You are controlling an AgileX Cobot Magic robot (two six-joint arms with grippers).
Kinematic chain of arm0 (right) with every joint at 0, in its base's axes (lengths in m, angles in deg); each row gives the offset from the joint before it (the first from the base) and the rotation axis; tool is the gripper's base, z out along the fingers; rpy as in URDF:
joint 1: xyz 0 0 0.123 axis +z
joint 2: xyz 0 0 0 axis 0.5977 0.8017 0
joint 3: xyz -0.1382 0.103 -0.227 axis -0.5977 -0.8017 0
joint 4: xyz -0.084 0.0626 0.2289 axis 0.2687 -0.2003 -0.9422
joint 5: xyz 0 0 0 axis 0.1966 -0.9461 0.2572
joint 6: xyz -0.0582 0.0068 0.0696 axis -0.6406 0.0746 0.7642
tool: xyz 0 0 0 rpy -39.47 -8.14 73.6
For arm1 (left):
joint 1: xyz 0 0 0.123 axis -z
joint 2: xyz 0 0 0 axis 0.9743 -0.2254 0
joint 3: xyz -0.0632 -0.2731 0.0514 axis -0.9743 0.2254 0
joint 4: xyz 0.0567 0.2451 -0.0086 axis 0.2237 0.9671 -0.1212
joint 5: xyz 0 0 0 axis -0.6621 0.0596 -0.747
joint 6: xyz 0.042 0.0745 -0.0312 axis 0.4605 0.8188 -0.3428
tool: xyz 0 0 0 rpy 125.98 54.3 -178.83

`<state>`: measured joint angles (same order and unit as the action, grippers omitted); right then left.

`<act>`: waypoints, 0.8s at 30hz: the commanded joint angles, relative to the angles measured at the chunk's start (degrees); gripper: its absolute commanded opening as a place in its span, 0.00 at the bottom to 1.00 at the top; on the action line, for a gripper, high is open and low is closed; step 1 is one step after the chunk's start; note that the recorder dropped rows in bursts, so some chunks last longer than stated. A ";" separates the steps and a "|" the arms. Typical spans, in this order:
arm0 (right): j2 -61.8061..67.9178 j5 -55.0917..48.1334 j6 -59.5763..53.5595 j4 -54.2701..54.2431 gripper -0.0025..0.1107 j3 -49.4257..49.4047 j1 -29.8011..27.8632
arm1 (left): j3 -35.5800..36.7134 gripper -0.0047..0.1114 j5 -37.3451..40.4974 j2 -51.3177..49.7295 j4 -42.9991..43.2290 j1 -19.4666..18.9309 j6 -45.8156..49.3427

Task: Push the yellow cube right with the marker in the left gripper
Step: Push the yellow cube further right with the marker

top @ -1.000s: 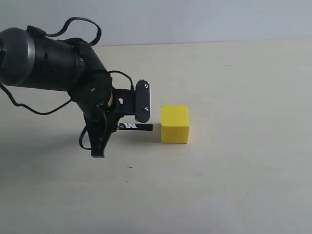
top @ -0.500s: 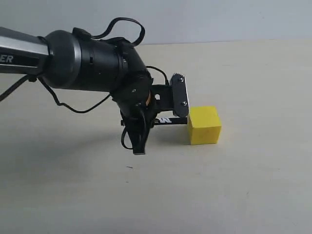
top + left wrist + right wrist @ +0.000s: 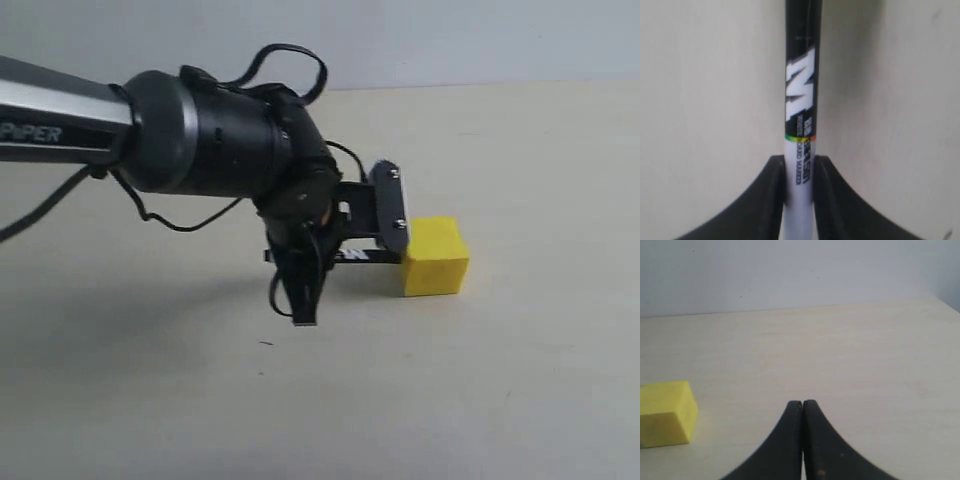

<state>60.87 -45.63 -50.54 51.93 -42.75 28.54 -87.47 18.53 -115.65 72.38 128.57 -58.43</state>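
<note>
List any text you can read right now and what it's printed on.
"PiPER": on the grey left arm.
"M": large white letter on the marker, on its black band.
Small print below the M: too blurred to read.
Yellow cube: no markings.

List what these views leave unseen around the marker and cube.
Exterior view: whether the marker tip touches the cube.
Left wrist view: the marker's tip, cut off by the frame edge; no cube in view.
Right wrist view: part of the cube, cut off by the frame edge.
</note>
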 commanded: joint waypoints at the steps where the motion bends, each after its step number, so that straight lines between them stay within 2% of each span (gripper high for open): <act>1: -0.28 0.24 -0.13 0.05 0.02 -0.22 -0.24 | -5.17 0.04 -0.44 -1.95 -0.36 3.74 -1.33; 9: -0.28 0.24 -0.13 0.05 0.02 -0.22 -0.24 | -6.19 0.04 10.59 -2.29 -0.19 1.56 -4.28; 24: -0.28 0.24 -0.13 0.05 0.02 -0.22 -0.24 | -6.07 0.04 4.99 -4.47 -0.17 2.62 -5.20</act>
<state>60.87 -45.63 -50.54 51.93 -42.75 28.54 -93.42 24.08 -120.31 72.28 130.96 -62.94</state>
